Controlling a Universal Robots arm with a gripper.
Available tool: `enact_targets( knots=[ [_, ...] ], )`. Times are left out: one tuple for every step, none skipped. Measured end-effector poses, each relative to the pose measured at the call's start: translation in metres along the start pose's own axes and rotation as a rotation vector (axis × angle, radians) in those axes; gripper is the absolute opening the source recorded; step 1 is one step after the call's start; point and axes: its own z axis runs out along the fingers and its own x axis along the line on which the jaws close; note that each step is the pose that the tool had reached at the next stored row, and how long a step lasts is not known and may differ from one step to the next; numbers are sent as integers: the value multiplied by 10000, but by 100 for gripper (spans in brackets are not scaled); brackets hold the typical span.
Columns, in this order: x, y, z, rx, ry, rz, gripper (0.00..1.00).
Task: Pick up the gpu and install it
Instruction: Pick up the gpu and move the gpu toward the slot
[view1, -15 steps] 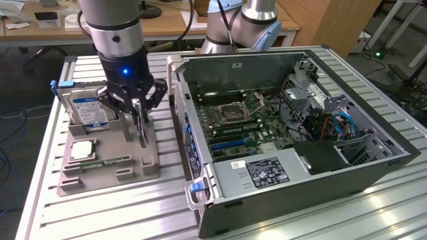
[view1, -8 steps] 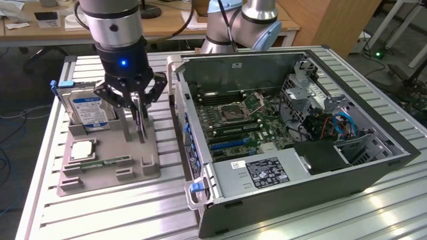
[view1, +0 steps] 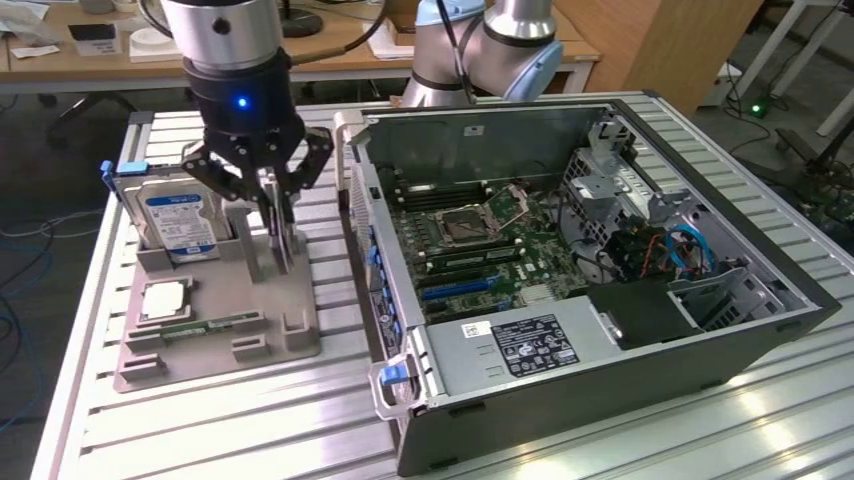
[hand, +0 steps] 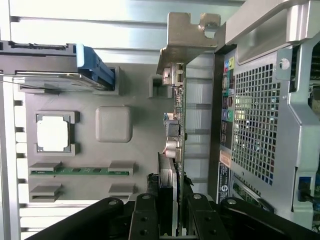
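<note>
Two fingers of your tool (hand: 171, 212) are clamped on the gpu (hand: 176, 145), which stands on edge at the grey holder (view1: 214, 340); lift dead straight, since its bracket (hand: 187, 35) sits just beside the open case (view1: 747, 330) at three o'clock in the exterior view. Slatted metal worktop (view1: 240, 430) beneath; office desks (view1: 54, 65) at twelve.

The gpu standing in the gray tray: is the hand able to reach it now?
Most likely yes: the hand is closed on the gpu, one finger on each side of its edge, with nothing between. The hard drive stands apart in its own slot.
</note>
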Motion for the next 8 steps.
enact_targets(
  knots=[
    [-1, 0, -25, 0, 1, 0, 27],
    [-3, 0, -50, 0, 0, 0, 27],
    [-4, -1, -75, 0, 0, 0, 27],
    [-6, -1, -100, 0, 1, 0, 27],
    [-7, -1, -123, -1, 0, 0, 27],
    [-8, -2, -149, -2, 0, 0, 27],
    [-10, -2, -173, -2, 0, 0, 27],
    [-11, -2, -198, -3, 1, 0, 27]
  ],
)
